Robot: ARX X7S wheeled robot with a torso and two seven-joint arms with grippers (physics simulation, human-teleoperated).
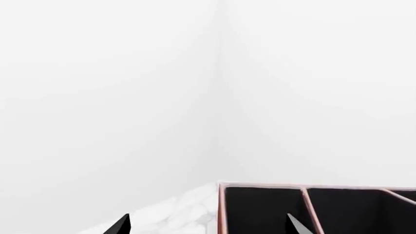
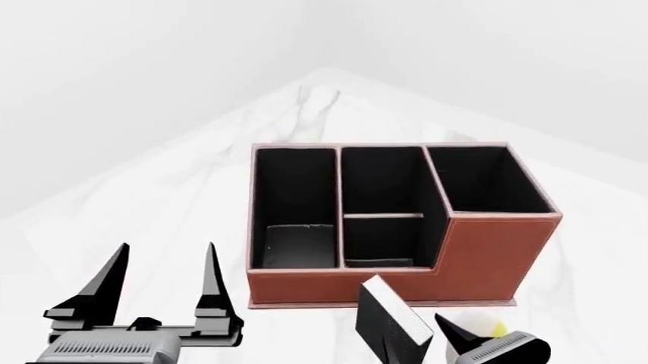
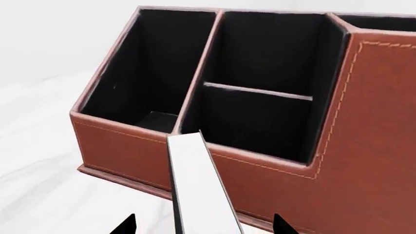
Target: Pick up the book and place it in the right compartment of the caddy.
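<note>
At the lower left of the head view, the left gripper [image 2: 162, 284] is seen raised over the white marbled table [image 2: 152, 205], its 2 dark fingers pointing upward and spread well apart, with nothing between them. From the left wrist view, only the 2 fingertips [image 1: 120, 225] are shown at the frame edge, one over the marble and one over the black lining of the caddy [image 1: 260, 187].

Further right, the caddy [image 2: 466, 258] is set on the table: a long narrow compartment at its left, a pair split by a low divider in the middle, and the right compartment [image 2: 486, 182] behind the tallest front wall, which is seen holding nothing.

Just in front of the caddy's front wall, the book [image 2: 390, 322] stands tilted, its white page edges turned up and its black cover facing left. It is between the open fingers of the right gripper [image 2: 426, 341], of which only a part shows at the bottom edge. From the right wrist view, the book [image 3: 198, 190] is seen standing between the 2 fingertips [image 3: 123, 226], its top edge level with the low front wall of the caddy [image 3: 370, 146].
</note>
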